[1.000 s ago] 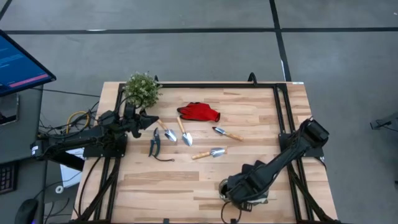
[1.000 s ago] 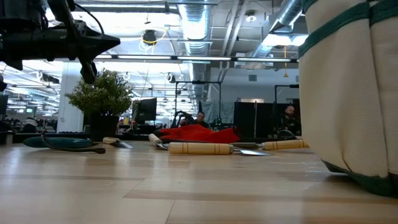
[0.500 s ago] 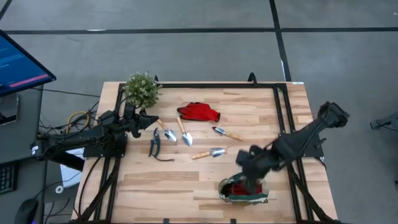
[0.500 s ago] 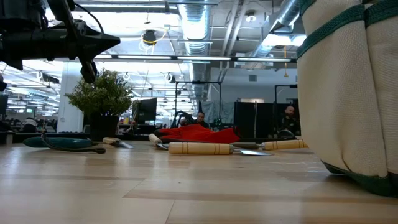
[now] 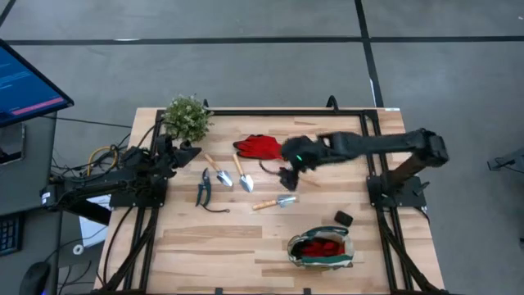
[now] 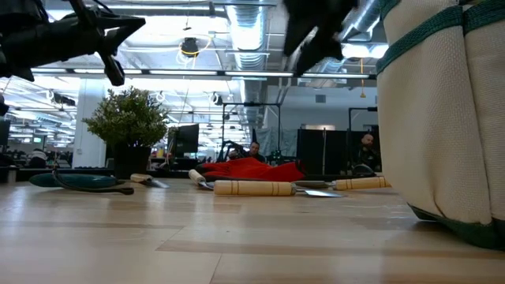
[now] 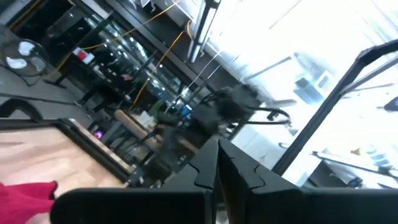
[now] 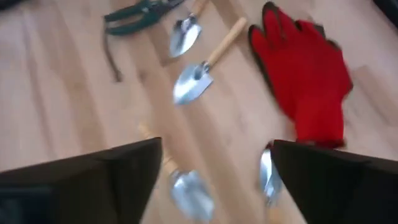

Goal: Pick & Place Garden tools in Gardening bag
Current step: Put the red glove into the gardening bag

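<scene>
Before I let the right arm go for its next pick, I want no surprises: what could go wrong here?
The right gripper, open, hangs over tightly grouped things: a small tool lies right beside the red glove, so closing could catch fabric too. The other trowels lie close together; a descent may nudge a neighbour. The left gripper waits near the shears.

Potted plant (image 5: 187,117) stands at far-left corner of wooden table (image 5: 213,238). Small dark object (image 5: 342,217) lies on the tabletop, right side. Monitor (image 5: 24,86) off table's left edge. Low view: person (image 6: 255,150) seated in room behind.
</scene>
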`<state>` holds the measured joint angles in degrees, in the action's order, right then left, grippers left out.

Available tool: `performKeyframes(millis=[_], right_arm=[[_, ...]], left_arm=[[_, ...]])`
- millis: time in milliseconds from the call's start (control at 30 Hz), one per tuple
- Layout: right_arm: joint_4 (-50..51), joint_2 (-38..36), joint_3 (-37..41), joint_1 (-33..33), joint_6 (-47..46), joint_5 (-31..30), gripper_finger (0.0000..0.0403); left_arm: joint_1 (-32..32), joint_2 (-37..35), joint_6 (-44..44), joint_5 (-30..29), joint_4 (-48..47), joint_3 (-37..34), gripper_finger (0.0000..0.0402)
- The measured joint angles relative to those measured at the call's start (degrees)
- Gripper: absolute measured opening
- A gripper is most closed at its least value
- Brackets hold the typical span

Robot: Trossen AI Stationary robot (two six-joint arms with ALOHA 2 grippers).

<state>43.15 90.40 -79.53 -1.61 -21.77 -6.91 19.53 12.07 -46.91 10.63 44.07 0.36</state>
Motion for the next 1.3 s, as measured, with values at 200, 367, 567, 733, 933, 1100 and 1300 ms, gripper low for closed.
performKeyframes(millis=[200,367,567,733,933,1100,1300], right_arm=[[-4.06,8.88,-2.23,-10.48,2.92,3.27,0.0356],[-4.87,16.48,-8.7,-14.42,10.34,5.32,0.0352],[0.24,26.23,-19.13,-15.45,22.28,5.38,0.0346],[7.92,32.67,-25.59,-16.27,25.86,5.45,0.0348],[9.57,36.97,-27.91,-17.44,26.71,5.31,0.0348],[9.85,38.35,-28.49,-18.3,26.73,3.83,0.0348],[7.21,38.35,-28.52,-19.51,28.2,4.1,0.0348]], left_arm=[[0.05,-0.02,0.36,3.43,-0.27,0.0,0.0005],[0.83,-0.04,1.02,8.27,-1.26,0.0,0.0004],[3.55,-0.04,1.57,14.64,-4.26,0.0,0.0004],[5.92,-0.02,2.12,17.37,-9.75,-0.02,0.0004],[6.37,-0.02,4.67,17.87,-11.5,0.0,0.0003],[6.38,0.09,4.67,17.8,-11.51,0.0,0.0003],[6.36,0.09,4.65,17.8,-11.49,-0.02,0.0003]])
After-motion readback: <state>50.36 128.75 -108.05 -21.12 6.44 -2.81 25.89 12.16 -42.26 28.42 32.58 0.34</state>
